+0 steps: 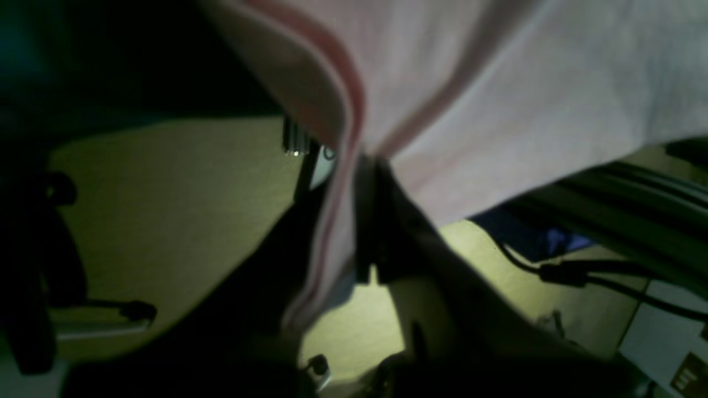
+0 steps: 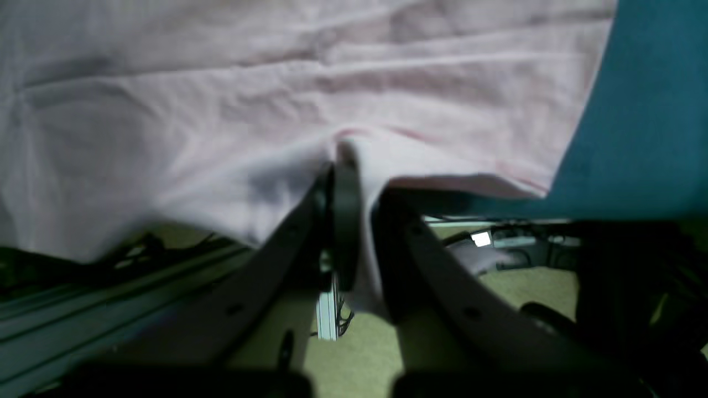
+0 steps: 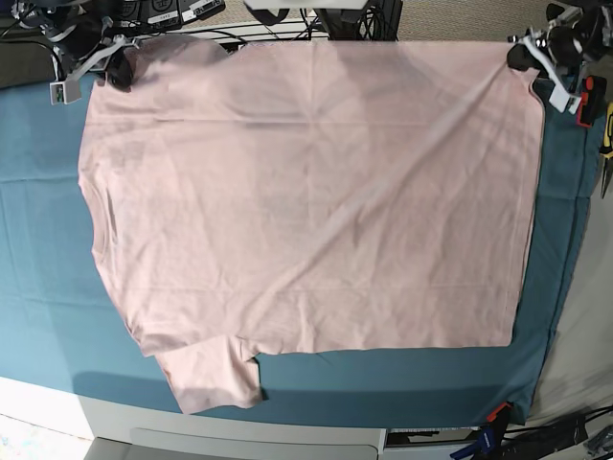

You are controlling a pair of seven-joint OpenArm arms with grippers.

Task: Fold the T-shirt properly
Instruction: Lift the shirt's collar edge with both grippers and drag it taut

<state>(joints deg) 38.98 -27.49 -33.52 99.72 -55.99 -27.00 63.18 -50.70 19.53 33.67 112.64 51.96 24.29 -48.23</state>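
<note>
The pale pink T-shirt [image 3: 306, 192] lies spread flat, plain side up, over the teal table cloth [image 3: 38, 240]. One short sleeve [image 3: 211, 376] sticks out at the near left, and the hem runs down the right side. My left gripper [image 3: 525, 56] is at the far right corner, and in the left wrist view it [image 1: 369, 166] is shut on the T-shirt's seamed edge [image 1: 348, 110]. My right gripper [image 3: 117, 69] is at the far left corner, and in its own view it [image 2: 345, 157] is shut on a pinched fold of the T-shirt [image 2: 276, 99].
Yellow-handled pliers [image 3: 606, 144] lie at the right table edge. Clamps [image 3: 493, 417] hold the cloth at the near right corner. Cables and boxes [image 3: 172, 11] crowd the far edge. Below the far edge, the wrist views show metal frame rails [image 2: 110, 287] and floor [image 1: 166, 221].
</note>
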